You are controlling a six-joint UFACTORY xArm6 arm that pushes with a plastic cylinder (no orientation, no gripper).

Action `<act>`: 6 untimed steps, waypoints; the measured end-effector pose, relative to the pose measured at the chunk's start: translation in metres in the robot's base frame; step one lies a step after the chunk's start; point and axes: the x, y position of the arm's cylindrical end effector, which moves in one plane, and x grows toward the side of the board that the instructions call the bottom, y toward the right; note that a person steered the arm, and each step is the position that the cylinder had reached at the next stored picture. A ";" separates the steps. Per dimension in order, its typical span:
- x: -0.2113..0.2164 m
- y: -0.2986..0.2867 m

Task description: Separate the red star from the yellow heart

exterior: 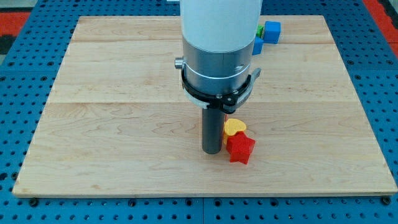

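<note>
A red star (pixel 240 148) lies on the wooden board (pixel 124 124), below the view's middle and a little right. A yellow heart (pixel 234 127) touches its upper left side, and its left part is hidden behind the rod. My tip (pixel 212 151) stands on the board just left of the red star, close to both blocks or touching them.
A blue cube (pixel 271 31) sits near the board's top edge. A second blue block (pixel 257 45) and a green block (pixel 258 29) peek out from behind the arm's white body. A blue perforated table surrounds the board.
</note>
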 end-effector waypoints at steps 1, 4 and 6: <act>0.000 0.046; -0.018 0.097; -0.088 0.056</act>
